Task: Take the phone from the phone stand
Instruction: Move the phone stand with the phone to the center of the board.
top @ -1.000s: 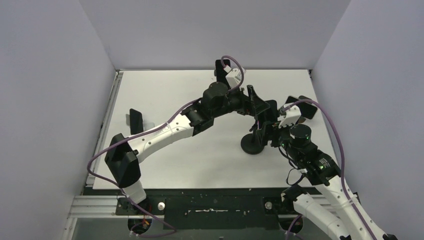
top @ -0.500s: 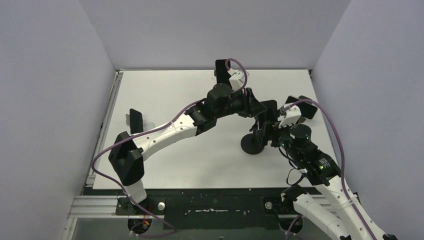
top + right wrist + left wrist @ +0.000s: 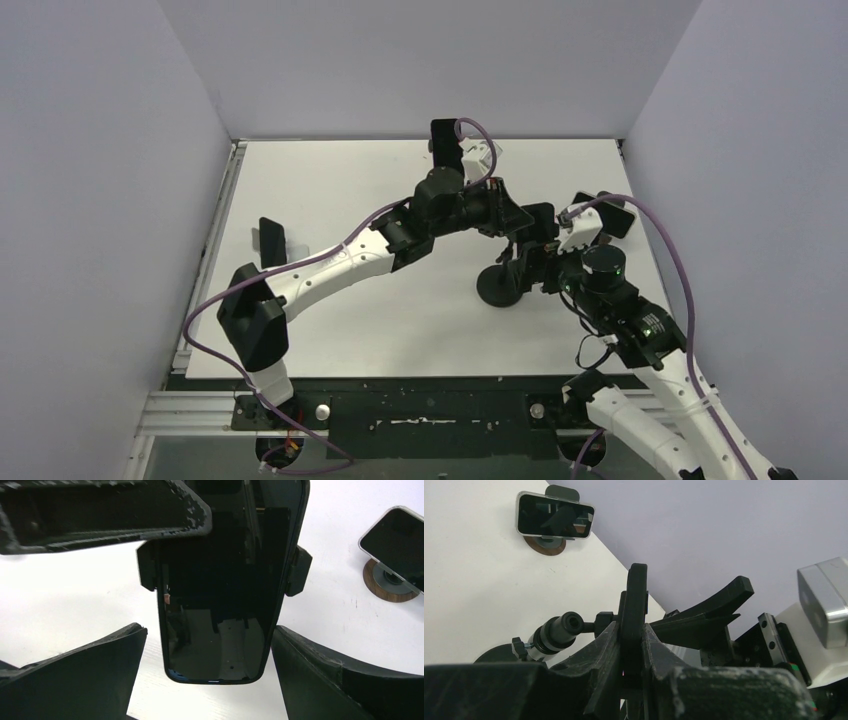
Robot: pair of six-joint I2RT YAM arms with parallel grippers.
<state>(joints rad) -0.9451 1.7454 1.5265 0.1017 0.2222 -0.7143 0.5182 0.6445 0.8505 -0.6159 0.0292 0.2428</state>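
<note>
L gripper [image 3: 631, 632] clamps phone [image 3: 637, 587]; R gripper [image 3: 208, 630] open

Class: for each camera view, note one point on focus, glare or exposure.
Top external: even, soft light, sharp throughout, only faint shadows on the table. Left wrist: the near left gripper is dark and soft, the second phone far off is crisp. Right wrist: the phone screen shows reflections, and the table is blown out white.

The phone [image 3: 225, 605], a glossy black slab with rounded corners, was still clamped at both long edges by the black phone stand [image 3: 497, 288]. The stand's round base rested on the white table [image 3: 330, 340], right of centre.
</note>
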